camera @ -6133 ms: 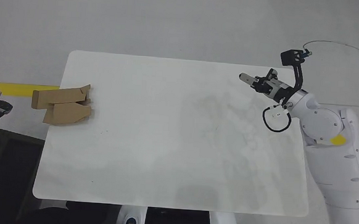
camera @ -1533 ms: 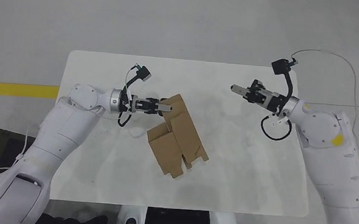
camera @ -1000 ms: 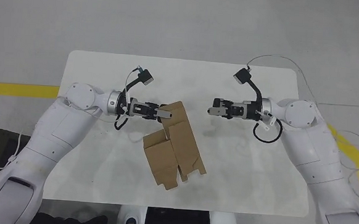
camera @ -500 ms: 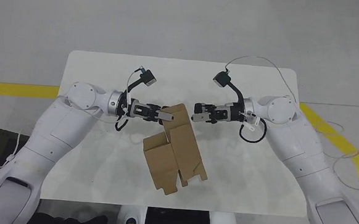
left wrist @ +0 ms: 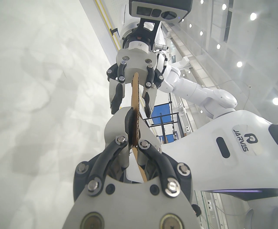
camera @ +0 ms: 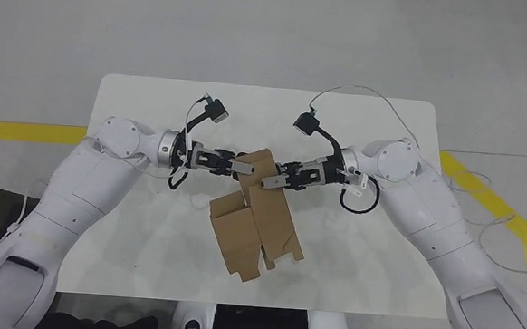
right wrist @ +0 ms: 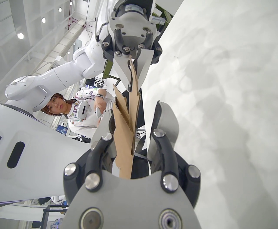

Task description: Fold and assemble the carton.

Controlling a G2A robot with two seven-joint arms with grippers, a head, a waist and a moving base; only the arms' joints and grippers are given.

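Note:
A flat brown carton (camera: 255, 223) hangs over the middle of the white table (camera: 375, 262), its flaps pointing toward the front edge. My left gripper (camera: 243, 166) is shut on the carton's upper flap, and the cardboard edge (left wrist: 135, 102) is pinched between its pads (left wrist: 130, 121). My right gripper (camera: 270, 179) faces it from the other side. Its fingers are open and straddle the same top edge; the cardboard (right wrist: 123, 138) stands between them, closer to one finger (right wrist: 109, 125). The two grippers nearly meet nose to nose.
Bare table surface lies on every side of the carton. A loose cable (camera: 377, 94) arcs over the right arm near the table's back edge. A yellow floor line (camera: 30, 132) runs beyond the left edge.
The right arm has swung in from the right, and its open fingers now stand around the carton's top edge. The left gripper kept its hold; the carton barely shifted.

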